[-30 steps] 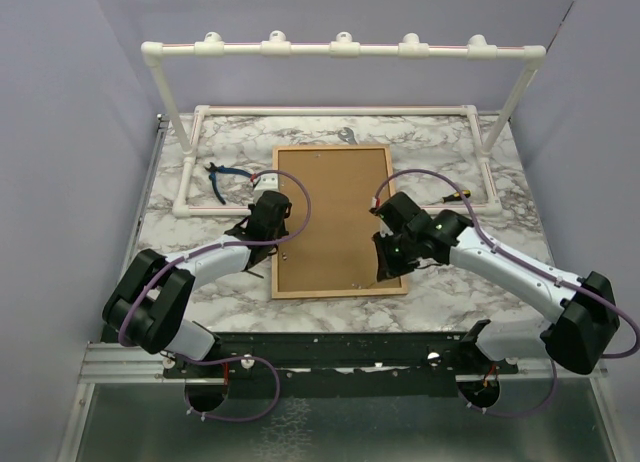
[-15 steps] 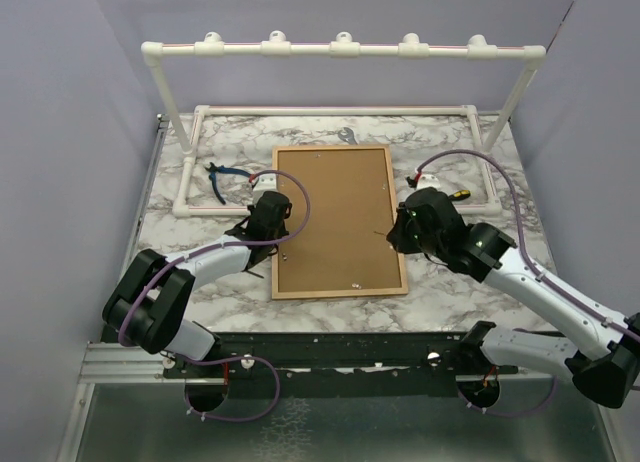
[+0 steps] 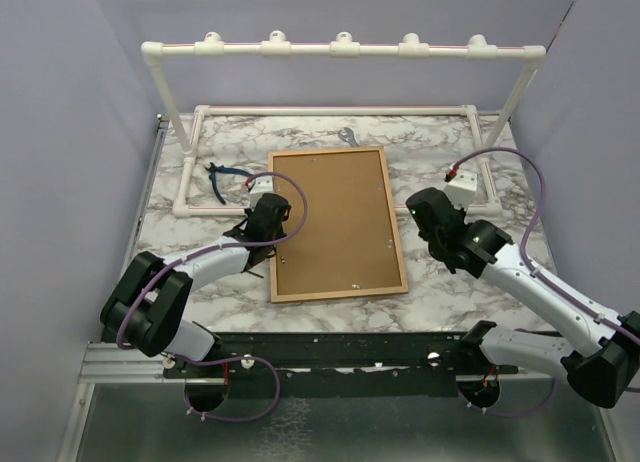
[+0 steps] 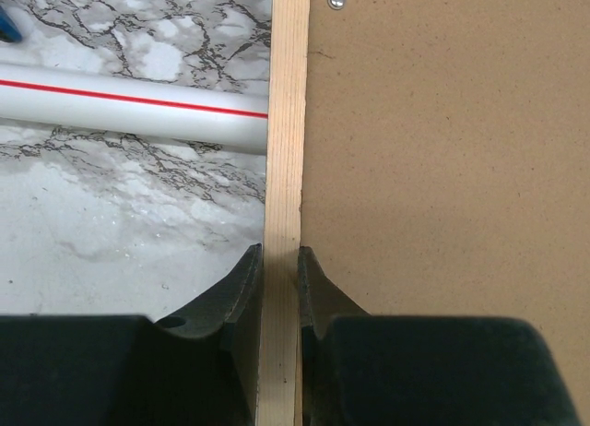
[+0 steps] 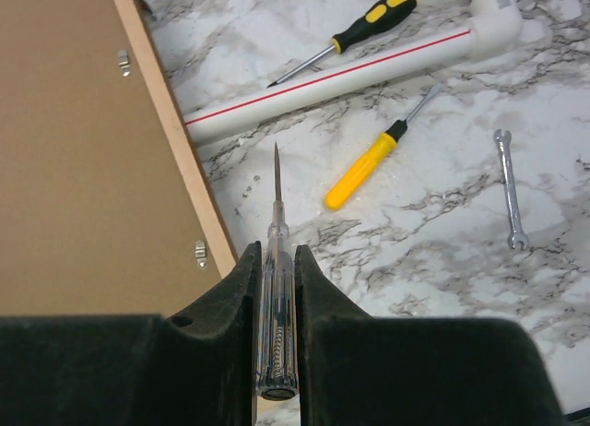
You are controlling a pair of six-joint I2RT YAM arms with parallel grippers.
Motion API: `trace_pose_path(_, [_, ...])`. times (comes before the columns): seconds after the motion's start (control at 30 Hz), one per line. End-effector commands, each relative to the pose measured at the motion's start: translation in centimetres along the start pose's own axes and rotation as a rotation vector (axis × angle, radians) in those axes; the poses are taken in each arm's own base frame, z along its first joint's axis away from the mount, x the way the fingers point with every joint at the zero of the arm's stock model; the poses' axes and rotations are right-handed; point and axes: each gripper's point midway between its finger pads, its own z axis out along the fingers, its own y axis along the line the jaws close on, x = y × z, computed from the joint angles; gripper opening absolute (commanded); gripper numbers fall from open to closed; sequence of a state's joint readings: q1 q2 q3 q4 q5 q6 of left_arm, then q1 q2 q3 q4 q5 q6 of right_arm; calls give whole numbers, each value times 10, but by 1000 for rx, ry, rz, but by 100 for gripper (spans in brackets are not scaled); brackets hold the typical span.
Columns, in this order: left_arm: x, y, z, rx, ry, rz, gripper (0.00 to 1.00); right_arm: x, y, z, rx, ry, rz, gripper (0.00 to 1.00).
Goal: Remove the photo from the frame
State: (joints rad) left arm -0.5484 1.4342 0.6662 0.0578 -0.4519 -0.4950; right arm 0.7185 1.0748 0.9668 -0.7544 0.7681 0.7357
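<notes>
Low in the left wrist view, the left gripper (image 4: 279, 260) has its two black fingers (image 4: 241, 283) pinching the thin wooden edge of the big picture frame with an orange-brown wood border and plain brown board back (image 4: 433, 168). The frame lies flat, back side up, in the middle of the white and grey marble table (image 3: 200, 272).

Low in the right wrist view, the right gripper (image 5: 275, 255) squeezes its fingers on a thin screwdriver with a see-through plastic handle (image 5: 276, 288). Its metal tip points up the picture, over the table, just right of the frame's edge. A small silver clip (image 5: 200, 252) sits on the board near that edge.

Farther up lie a screwdriver with a yellow handle (image 5: 364, 172), a small silver wrench (image 5: 510, 191) at the right, and a black and yellow screwdriver (image 5: 339, 44).

At the upper left of the top view, blue-handled pliers (image 3: 222, 179) lie by the white pipe rack (image 3: 340, 49), which stands at the back.
</notes>
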Motion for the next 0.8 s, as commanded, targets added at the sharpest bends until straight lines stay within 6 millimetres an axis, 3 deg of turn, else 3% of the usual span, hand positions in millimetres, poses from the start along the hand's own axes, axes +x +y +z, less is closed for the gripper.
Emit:
trace_pose_path(0.0, [-25,-4,-2,10,-59,-54,2,2,-20,10,131,-26,-22,1])
trace_pose_path(0.17, [-25,-8,-3,32,-52,-56,5,18,-19,24,214,17,-49,1])
trace_pose_path(0.33, [-26,-8,-5,35,-58,-59,11,17,-21,37,309,-15,-81,1])
trace_pose_path(0.57, [-32,-4,-12,34,-80,-78,21,26,4,69,225,34,-155,1])
trace_pose_path(0.77, [-32,2,-19,26,-96,-100,31,30,2,95,188,99,-116,1])
